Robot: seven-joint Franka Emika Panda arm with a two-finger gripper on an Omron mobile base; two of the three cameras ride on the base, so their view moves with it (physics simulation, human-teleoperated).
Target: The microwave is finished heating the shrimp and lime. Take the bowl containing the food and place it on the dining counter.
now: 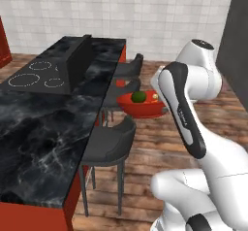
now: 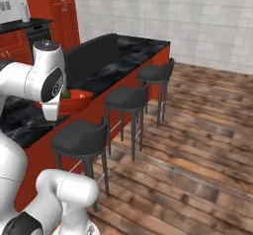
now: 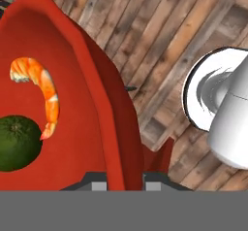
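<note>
1. The gripper (image 3: pixel 125 184) is closed on the rim of the bowl (image 1: pixel 140 107): in the hand view 1 finger tip sits inside the wall and 1 outside, pinching it.
2. The bowl hangs in the air beside the dining counter (image 1: pixel 43 133), off its long stool-side edge and above the stools (image 1: pixel 109 145), not yet over the marble. The lime (image 1: pixel 139 96) and the shrimp (image 3: pixel 41 91) lie inside, close together on the bowl floor.
3. The step in hand looks like the carry across to the counter. I would keep the bowl level, since a rim grip lets it tip and the lime will roll readily.
4. Move it sideways over the counter edge first, then lower; going down early risks catching a stool back or the edge itself.
5. The near stretch of the top looks bare and wide, good room to set down. Further along sit the cooktop rings (image 1: pixel 36 77) and a raised dark block (image 1: pixel 80 62), so stay short of those.
6. Place it well in from the edge before the fingers let go.
</note>
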